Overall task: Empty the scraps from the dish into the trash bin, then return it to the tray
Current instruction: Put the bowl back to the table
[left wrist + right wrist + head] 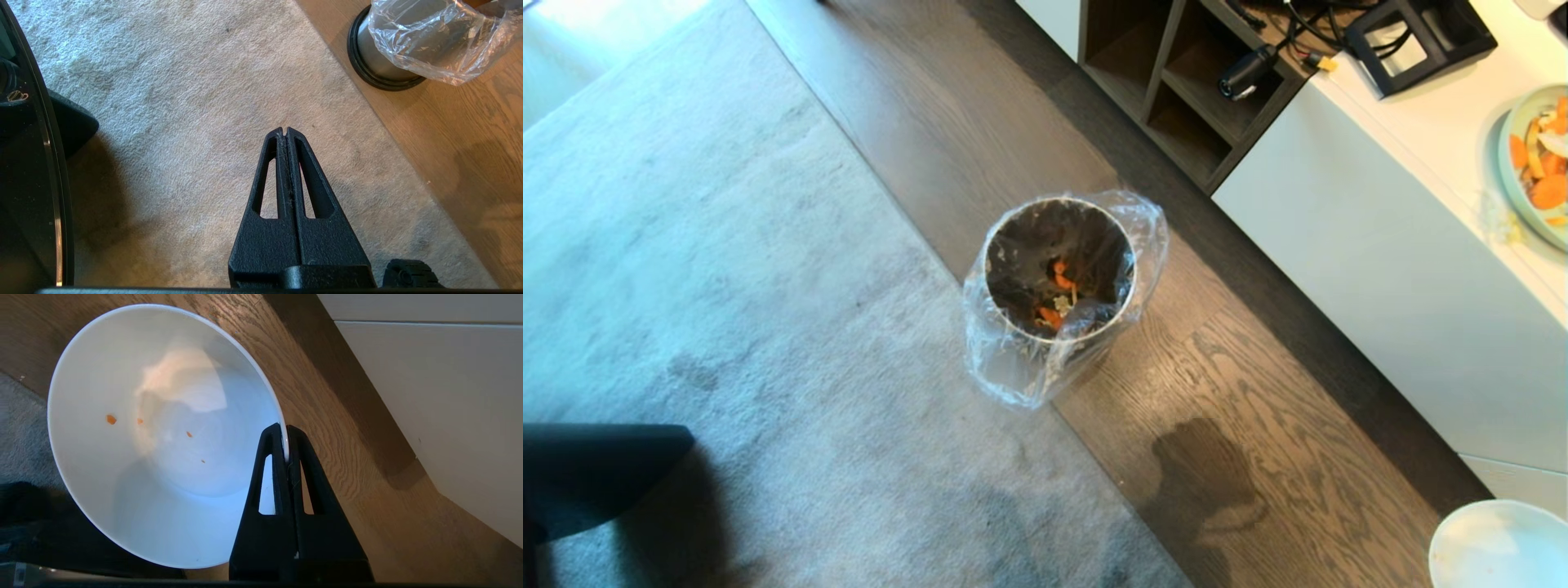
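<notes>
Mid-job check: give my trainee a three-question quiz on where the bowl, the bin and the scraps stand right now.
1. True or false: the plain white round deep bowl is pinched at its rim by the right gripper.
2. Where does most of the orange and pale scraps lie? A) on the rug B) inside the small round grey metal bin with clear liner C) in the bowl
3. Fill in: the left gripper hangs over the grey ____, jaws shut on nothing.

Key: 1 true; 2 B; 3 rug.

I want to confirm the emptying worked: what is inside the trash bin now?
Inside the trash bin, orange chunks and pale strips of scraps lie at the bottom. The dark wall hides the rest of the bottom.
</notes>
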